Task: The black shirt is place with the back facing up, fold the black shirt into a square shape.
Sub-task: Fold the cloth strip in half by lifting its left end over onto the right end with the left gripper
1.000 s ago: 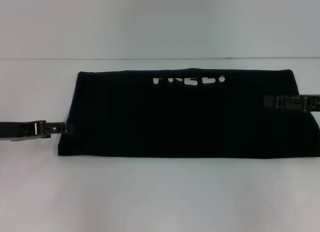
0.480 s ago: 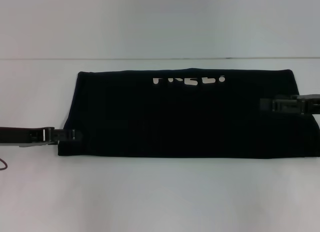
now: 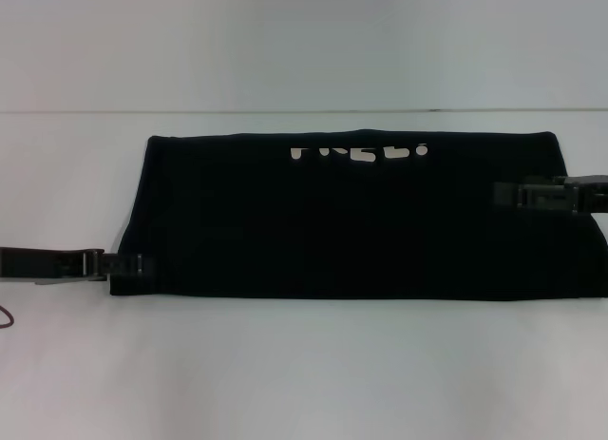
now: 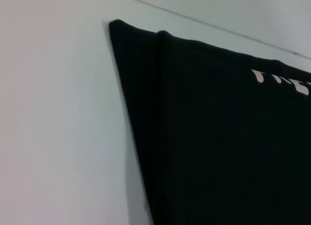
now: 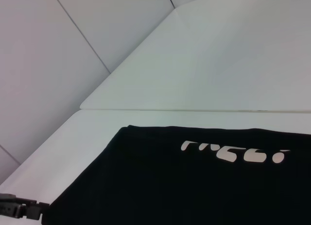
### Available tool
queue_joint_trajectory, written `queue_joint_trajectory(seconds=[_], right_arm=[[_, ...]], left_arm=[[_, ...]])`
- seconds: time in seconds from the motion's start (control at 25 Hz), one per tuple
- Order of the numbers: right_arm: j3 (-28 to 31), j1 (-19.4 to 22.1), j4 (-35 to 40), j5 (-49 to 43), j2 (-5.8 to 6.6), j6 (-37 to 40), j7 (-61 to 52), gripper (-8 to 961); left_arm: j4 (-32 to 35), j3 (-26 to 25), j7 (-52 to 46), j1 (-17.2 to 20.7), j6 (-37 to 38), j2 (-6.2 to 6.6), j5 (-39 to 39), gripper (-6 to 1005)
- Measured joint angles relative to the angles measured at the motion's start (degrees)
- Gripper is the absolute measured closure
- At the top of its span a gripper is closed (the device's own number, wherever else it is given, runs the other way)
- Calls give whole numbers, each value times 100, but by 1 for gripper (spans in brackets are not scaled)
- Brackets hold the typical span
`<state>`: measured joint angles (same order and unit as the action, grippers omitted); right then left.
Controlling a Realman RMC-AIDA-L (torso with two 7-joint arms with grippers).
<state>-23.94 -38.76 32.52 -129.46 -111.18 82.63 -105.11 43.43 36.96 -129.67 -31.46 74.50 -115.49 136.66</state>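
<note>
The black shirt [image 3: 351, 217] is lying flat on the white tabletop [image 3: 304, 364], folded into a wide band, with white lettering [image 3: 359, 154] showing near its far edge. The left gripper [image 3: 128, 265] is being held low at the shirt's near left corner, touching the cloth edge; whether its jaws are clenched on the fabric cannot be told. The right gripper [image 3: 513, 196] is being held over the right end of the shirt, and the state of its jaws cannot be told either. In the left wrist view, a folded seam [image 4: 160, 113] is running along the shirt's left side.
</note>
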Motion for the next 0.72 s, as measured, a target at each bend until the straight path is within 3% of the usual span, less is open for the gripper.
queue_joint_trajectory(seconds=[0.44,0.64,0.72], right_arm=[[4,17,0,0,1,-8,0,52],[4,26,0,-1,1,-10,-1,54],[4,32,1,-1,1,-16,-1,54]], left_arm=[[0,219,92,0,40,-16,1,65],[6,216,150,0,14,-17,1,197],[7,215,167,0,3,-17,1,333]])
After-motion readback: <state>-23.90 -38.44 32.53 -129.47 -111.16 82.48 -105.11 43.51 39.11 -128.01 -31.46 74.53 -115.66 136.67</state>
